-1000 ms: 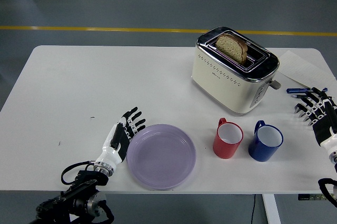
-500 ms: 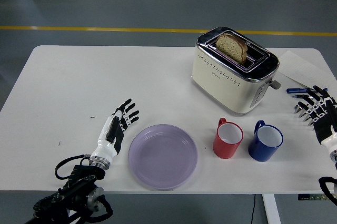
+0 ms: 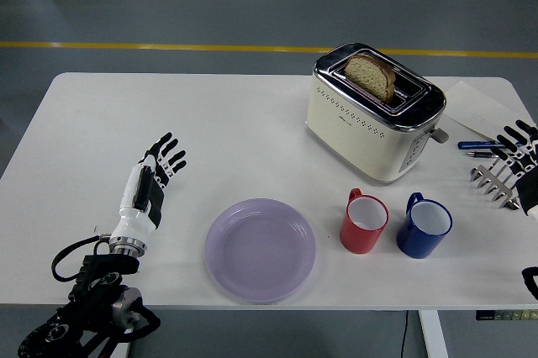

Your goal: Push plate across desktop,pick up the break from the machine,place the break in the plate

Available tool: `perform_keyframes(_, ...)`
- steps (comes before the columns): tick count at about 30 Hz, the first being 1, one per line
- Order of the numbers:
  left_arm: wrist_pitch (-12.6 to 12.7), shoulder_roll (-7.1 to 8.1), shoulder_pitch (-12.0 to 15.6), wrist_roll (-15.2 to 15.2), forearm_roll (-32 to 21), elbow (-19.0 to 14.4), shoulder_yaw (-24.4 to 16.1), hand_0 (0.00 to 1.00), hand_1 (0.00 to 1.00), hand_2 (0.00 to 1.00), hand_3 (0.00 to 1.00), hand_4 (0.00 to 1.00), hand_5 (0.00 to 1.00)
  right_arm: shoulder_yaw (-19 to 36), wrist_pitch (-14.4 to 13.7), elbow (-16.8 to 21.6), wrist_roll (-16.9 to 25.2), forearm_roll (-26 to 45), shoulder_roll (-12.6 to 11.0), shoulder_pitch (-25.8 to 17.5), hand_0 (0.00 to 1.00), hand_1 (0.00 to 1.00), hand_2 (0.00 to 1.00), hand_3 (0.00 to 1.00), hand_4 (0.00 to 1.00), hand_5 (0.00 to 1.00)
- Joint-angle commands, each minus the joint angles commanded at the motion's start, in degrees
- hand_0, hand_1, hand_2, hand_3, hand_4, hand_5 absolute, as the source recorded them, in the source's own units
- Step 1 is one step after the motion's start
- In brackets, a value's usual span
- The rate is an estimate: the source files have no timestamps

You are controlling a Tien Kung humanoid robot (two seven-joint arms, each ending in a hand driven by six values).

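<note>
I see the round lilac plastic plate (image 3: 261, 249) lying flat on the white worktop (image 3: 101, 114), close to the near edge and a little left of centre. Nothing is on it.

The left hand (image 3: 154, 177) is over the worktop well to the left of the plate, not touching it. Its fingers are straight and fanned, pointing away from me, gripping nothing. The black forearm and its cabling run down to the lower left corner.

The cream and chrome two-slot toaster (image 3: 376, 112) stands at the far right of the worktop, turned at an angle. One slice of brown bread (image 3: 371, 75) stands upright in its near slot, the top half showing above the chrome.

Between toaster and near edge I see a red mug (image 3: 363, 223) and a blue mug (image 3: 424, 226) side by side, both upright, handles toward the far side. The red one is just right of the plate.

The right hand (image 3: 508, 166) is at the right edge of the picture, fingers spread and loose, holding nothing. Just beside it lie a blue pen (image 3: 477, 144) and a sheet of white paper (image 3: 479, 110).
</note>
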Motion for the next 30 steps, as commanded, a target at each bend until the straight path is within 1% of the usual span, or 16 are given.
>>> perform_keyframes(2,-0.50,0.12,2.04,2.31,2.78,-3.44,-3.75,0.773,0.787,0.829,0.841,0.490,0.998,-0.01,-0.47,-0.12,-0.03,-0.55,-1.50,1.14,0.692,0.667,0.659,0.645,0.501,0.517)
perform_keyframes(4,-1.25,0.90,3.67,4.30,4.35,-6.19,-6.01,0.773,0.787,0.829,0.841,0.490,0.998,0.31,-0.99,-0.17,-0.11,-1.47,-2.39,2.02,0.692,0.667,0.659,0.645,0.501,0.517)
perform_keyframes(7,-3.78,3.45,7.35,7.90,3.52,-11.03,-8.81,0.780,0.783,0.815,0.828,0.498,0.998,1.03,-2.68,-0.66,-0.20,-2.89,-3.93,4.35,0.692,0.668,0.660,0.645,0.500,0.514)
perform_keyframes(9,-4.84,4.65,9.31,9.08,3.22,-13.57,-10.19,0.780,0.783,0.815,0.828,0.498,0.998,0.74,-3.62,-1.22,-0.34,-4.21,-5.05,5.66,0.692,0.668,0.660,0.645,0.500,0.514)
perform_keyframes(10,-4.98,4.82,9.60,9.23,3.20,-13.99,-10.41,0.780,0.783,0.815,0.828,0.498,0.998,0.68,-3.76,-1.31,-0.36,-4.44,-5.23,5.87,0.692,0.668,0.660,0.645,0.500,0.514)
perform_keyframes(11,-5.60,5.39,10.90,10.22,3.93,-15.55,-11.92,0.780,0.783,0.815,0.828,0.498,0.998,0.02,-4.15,-2.12,-0.59,-6.18,-6.49,7.28,0.692,0.668,0.660,0.645,0.500,0.514)
perform_keyframes(12,-5.98,5.57,11.65,10.74,4.41,-16.65,-13.05,0.786,0.786,0.817,0.829,0.500,0.998,-0.45,-4.32,-2.64,-0.77,-7.78,-7.27,8.27,0.713,0.685,0.685,0.665,0.507,0.498)
perform_keyframes(14,-6.44,5.57,12.50,11.29,5.08,-17.97,-14.72,0.786,0.786,0.817,0.829,0.500,0.998,-1.24,-4.41,-3.42,-1.09,-10.57,-8.27,9.77,0.713,0.685,0.685,0.665,0.507,0.498)
perform_keyframes(17,-6.83,4.91,13.48,11.74,6.07,-19.85,-17.53,0.786,0.786,0.817,0.829,0.500,0.998,-3.86,-4.11,-5.33,-2.13,-15.74,-10.29,13.02,0.713,0.685,0.685,0.665,0.507,0.498)
perform_keyframes(18,-6.87,4.77,13.59,11.78,6.20,-20.11,-17.99,0.787,0.787,0.818,0.831,0.511,0.998,-4.56,-4.05,-5.68,-2.34,-17.37,-10.62,13.83,0.751,0.720,0.713,0.719,0.567,0.465)
perform_keyframes(21,-7.23,4.27,14.15,12.15,6.67,-21.48,-19.77,0.787,0.787,0.818,0.831,0.511,0.998,-8.90,-3.29,-7.78,-4.15,-23.77,-12.41,17.91,0.751,0.720,0.713,0.719,0.567,0.465)
perform_keyframes(23,-7.54,4.09,14.42,12.69,6.73,-22.21,-20.62,0.787,0.787,0.818,0.831,0.511,0.998,-12.40,-3.92,-8.75,-4.84,-28.42,-13.18,20.89,0.751,0.720,0.713,0.719,0.567,0.465)
perform_keyframes(24,-7.81,4.02,14.50,13.01,6.88,-22.42,-21.03,0.786,0.786,0.808,0.817,0.511,0.998,-13.90,-4.36,-9.04,-4.99,-30.26,-13.37,22.20,0.774,0.750,0.740,0.745,0.663,0.489)
perform_keyframes(27,-8.47,3.83,14.63,13.65,7.38,-22.64,-22.09,0.786,0.786,0.808,0.817,0.511,0.998,-18.73,-5.29,-9.99,-5.65,-35.60,-13.50,26.21,0.774,0.750,0.740,0.745,0.663,0.489)
perform_keyframes(29,-8.53,3.76,14.74,13.72,7.38,-22.58,-22.47,0.786,0.786,0.808,0.817,0.511,0.998,-21.26,-5.14,-10.74,-6.53,-38.33,-13.37,28.46,0.774,0.750,0.740,0.745,0.663,0.489)
perform_keyframes(30,-8.50,3.72,14.89,13.67,7.29,-22.49,-22.63,0.787,0.785,0.800,0.801,0.512,0.998,-23.13,-4.73,-11.43,-7.35,-40.23,-13.13,30.11,0.815,0.785,0.775,0.777,0.733,0.502)
